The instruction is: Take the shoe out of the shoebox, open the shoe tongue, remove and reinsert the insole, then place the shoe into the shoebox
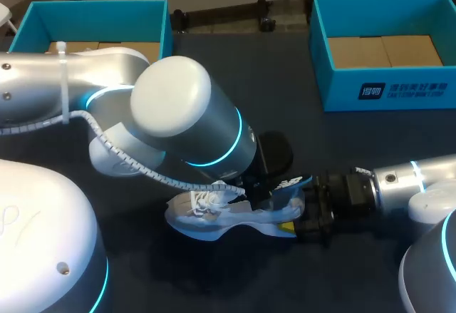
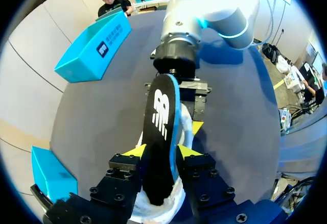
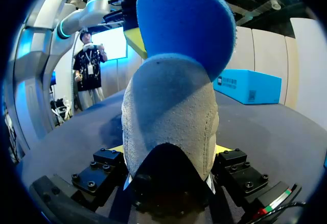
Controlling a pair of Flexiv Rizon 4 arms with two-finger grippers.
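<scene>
While our right gripper (image 1: 293, 220) is clamping the heel of the shoe (image 1: 206, 213) from both sides, the shoe is resting on the dark table (image 1: 356, 142) near the middle, toe toward our left, heel toward our right; it is sitting outside both boxes; in the right wrist view the grey heel is filling the gap between the fingers, and both are pressing against it. Our left arm is hanging over the shoe and hiding its own gripper from the head view; in the left wrist view our left gripper (image 2: 162, 151) is pinching the insole (image 2: 159, 127), a yellow tip touching it on either side; the insole, black on top with a blue edge, is standing up out of the shoe's opening, its lower end sitting inside. The far-left shoebox (image 1: 92, 13) and the far-right shoebox (image 1: 385, 92) are standing open along the table's far edge, well apart from the shoe.
</scene>
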